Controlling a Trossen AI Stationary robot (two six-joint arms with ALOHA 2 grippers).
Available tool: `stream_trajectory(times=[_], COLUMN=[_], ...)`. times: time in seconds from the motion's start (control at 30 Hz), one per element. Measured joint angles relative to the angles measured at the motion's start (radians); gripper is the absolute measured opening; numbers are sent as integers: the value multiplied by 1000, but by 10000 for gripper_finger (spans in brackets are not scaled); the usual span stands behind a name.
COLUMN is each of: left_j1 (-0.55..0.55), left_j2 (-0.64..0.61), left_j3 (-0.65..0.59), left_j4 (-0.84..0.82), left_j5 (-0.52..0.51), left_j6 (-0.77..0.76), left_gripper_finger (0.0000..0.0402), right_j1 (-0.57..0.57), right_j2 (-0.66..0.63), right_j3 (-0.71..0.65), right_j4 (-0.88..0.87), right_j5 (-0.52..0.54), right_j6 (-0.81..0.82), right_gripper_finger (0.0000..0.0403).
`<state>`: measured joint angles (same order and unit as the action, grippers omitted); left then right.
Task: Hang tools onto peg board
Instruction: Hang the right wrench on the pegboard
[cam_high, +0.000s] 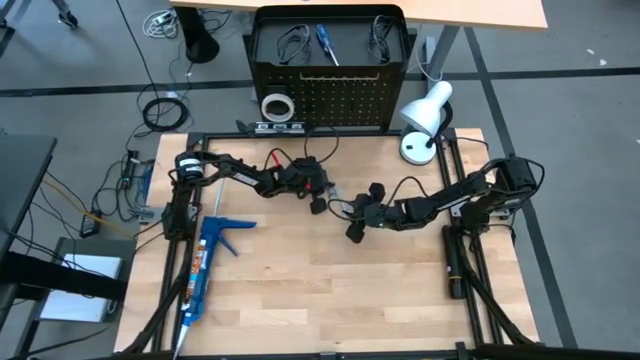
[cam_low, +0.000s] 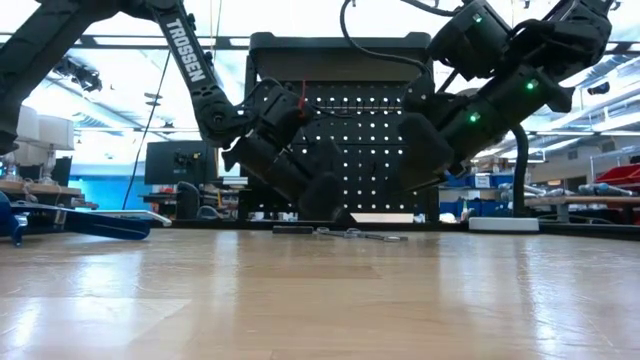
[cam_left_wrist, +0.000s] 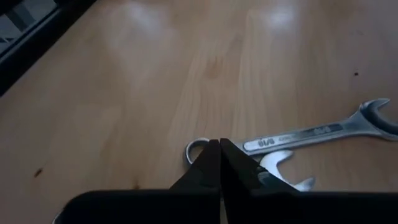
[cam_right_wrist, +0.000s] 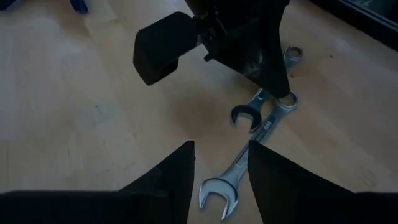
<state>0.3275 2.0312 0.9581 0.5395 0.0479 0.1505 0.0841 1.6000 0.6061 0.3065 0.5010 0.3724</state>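
Your left gripper (cam_left_wrist: 219, 163) is clenched on a wrench's ring end (cam_left_wrist: 198, 151).
2 wrenches (cam_right_wrist: 249, 149) lie on the wooden table (cam_high: 300, 290); right gripper (cam_right_wrist: 221, 165) hovers parted above.

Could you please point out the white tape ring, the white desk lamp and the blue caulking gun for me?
white tape ring (cam_high: 276, 106): high view, on its upper band.
white desk lamp (cam_high: 428, 106): high view, on its shade.
blue caulking gun (cam_high: 205, 262): high view, on its barrel.

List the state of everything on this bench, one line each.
Left gripper: shut on the ring end of a wrench.
Right gripper: open, above the wrenches.
Second wrench: flat on table.
Tape ring: hung on peg board.
Screwdriver: hung.
Lamp: upright.
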Motion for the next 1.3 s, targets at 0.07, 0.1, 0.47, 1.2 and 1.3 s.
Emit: stream_trajectory(times=[0.07,0.1,0.47,1.2,1.3], left_j1=[0,1,13,11,11], left_j2=[3,6,38,37,34], left_j3=[0,0,49,71,71], left_j4=[-1,3,-55,-120,-121], left_j5=[-1,-1,8,0,13], left_j6=[0,0,-71,-53,-52], left_gripper_finger=[1,1,0,0,0], right_j1=[0,0,1,21,25], right_j2=[0,0,0,-65,-125], right_j3=[0,0,0,0,0], right_j4=[4,8,12,-23,-55], right_j5=[-1,-1,-4,30,33], right_j6=[9,9,-8,-20,-28], right_gripper_finger=[155,157,166,196,195])
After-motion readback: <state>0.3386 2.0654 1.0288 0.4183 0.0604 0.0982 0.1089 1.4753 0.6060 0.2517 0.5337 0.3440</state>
